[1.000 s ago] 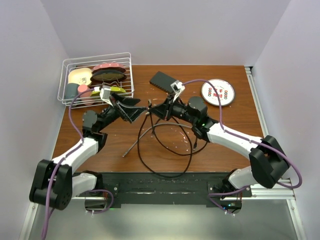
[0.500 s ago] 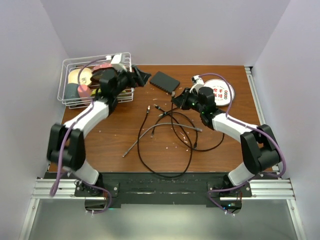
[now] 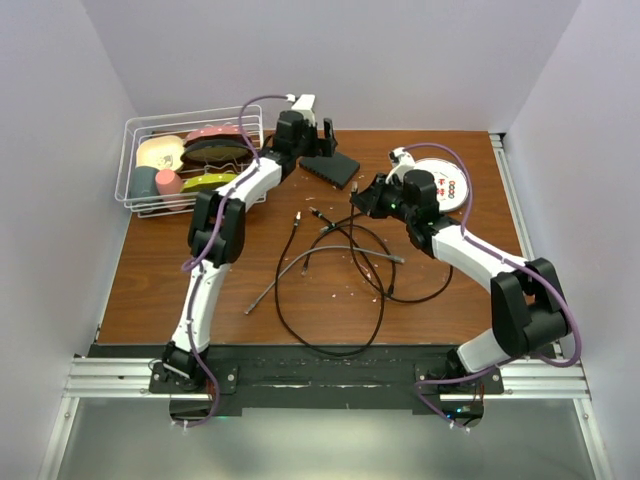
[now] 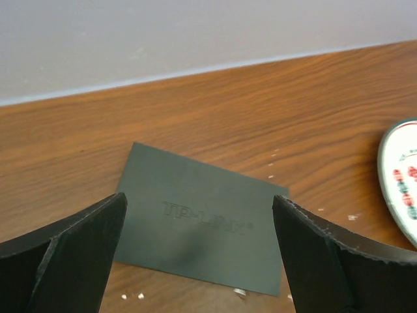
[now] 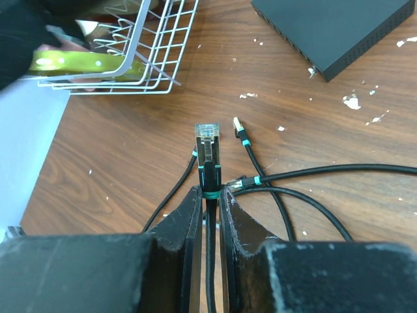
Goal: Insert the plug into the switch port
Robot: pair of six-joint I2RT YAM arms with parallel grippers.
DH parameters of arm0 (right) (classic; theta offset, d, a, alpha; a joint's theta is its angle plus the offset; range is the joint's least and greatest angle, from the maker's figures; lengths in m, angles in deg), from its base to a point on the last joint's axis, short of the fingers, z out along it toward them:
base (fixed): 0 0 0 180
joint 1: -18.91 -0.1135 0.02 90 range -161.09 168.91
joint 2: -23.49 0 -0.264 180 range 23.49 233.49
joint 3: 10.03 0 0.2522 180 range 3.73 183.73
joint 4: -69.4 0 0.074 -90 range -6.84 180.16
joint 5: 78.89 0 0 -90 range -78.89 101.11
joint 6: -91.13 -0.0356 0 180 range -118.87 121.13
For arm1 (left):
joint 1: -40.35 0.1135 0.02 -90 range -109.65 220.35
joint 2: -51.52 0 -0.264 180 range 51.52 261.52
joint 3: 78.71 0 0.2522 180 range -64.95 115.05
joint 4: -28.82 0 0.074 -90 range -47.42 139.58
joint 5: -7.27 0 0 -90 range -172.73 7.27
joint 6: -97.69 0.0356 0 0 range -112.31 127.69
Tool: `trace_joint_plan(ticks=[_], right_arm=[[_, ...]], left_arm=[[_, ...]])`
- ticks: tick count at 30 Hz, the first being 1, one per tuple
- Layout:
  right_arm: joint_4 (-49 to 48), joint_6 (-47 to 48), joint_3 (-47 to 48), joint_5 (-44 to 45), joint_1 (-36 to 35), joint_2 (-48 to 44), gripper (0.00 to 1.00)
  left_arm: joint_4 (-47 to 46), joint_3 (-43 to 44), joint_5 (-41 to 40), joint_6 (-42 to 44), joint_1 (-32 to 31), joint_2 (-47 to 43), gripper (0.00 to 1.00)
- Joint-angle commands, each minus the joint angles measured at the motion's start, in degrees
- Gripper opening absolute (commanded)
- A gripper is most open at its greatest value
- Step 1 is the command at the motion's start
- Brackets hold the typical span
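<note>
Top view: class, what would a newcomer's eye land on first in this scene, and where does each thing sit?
A tangle of black cables sprawls across the middle of the brown table. The right hand grips the clear plug by its tail end, while the left hand hangs open over the flat black box near the far edge.

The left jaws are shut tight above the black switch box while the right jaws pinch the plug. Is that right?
No. The left jaws stand wide open above the black switch box, as the left wrist view shows. The right jaws do pinch the plug.
</note>
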Motion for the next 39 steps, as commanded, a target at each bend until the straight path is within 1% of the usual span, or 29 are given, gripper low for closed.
trace_joint_plan(ticks=[1, 3, 6, 7, 10, 12, 13, 19, 27, 29, 36, 39], right_arm=[[2.0, 2.7, 3.0, -1.0, 0.3, -2.8, 0.00], [2.7, 3.1, 3.3, -1.5, 0.3, -2.8, 0.00], [2.8, 3.2, 3.4, -2.2, 0.4, -2.5, 0.00], [2.9, 3.2, 3.6, -2.7, 0.3, -2.2, 0.00], [3.5, 3.4, 4.0, -3.0, 0.4, -1.4, 0.00], [4.0, 3.5, 4.3, -3.7, 0.4, -1.1, 0.00], [4.1, 3.6, 4.6, -3.9, 0.4, -0.9, 0.00], [4.9, 3.8, 4.9, -4.8, 0.4, 0.0, 0.00], [6.9, 4.5, 5.1, -5.6, 0.4, -1.3, 0.00], [7.7, 4.9, 5.1, -5.5, 0.3, -1.8, 0.00], [9.6, 5.6, 4.1, -5.6, 0.3, -4.8, 0.00], [10.3, 5.7, 3.9, -6.0, 0.4, -5.8, 0.00]], left_arm=[[-12.3, 2.4, -3.7, 6.0, -0.7, 3.8, 1.00], [-15.7, 3.8, -4.0, 10.0, -1.2, 5.8, 1.00], [-15.8, 9.3, -3.9, 13.9, -2.2, 11.5, 1.00], [-15.5, 11.7, -4.6, 14.2, -2.5, 12.4, 0.99], [-15.8, 15.2, -4.6, 15.1, -2.6, 15.6, 0.97], [-13.2, 19.3, -4.6, 15.6, -2.5, 18.3, 0.97], [-12.4, 19.8, -4.0, 15.5, -2.5, 18.8, 0.97], [-8.2, 17.7, -0.1, 15.9, -2.6, 18.2, 0.91], [1.2, 15.9, 1.1, 15.4, -2.5, 15.6, 0.91], [5.2, 15.6, 1.4, 15.0, -2.4, 15.4, 0.91], [9.1, 8.4, 2.0, 13.6, -2.2, 9.2, 0.91], [12.8, 8.8, 3.2, 14.0, -2.3, 8.3, 0.91]])
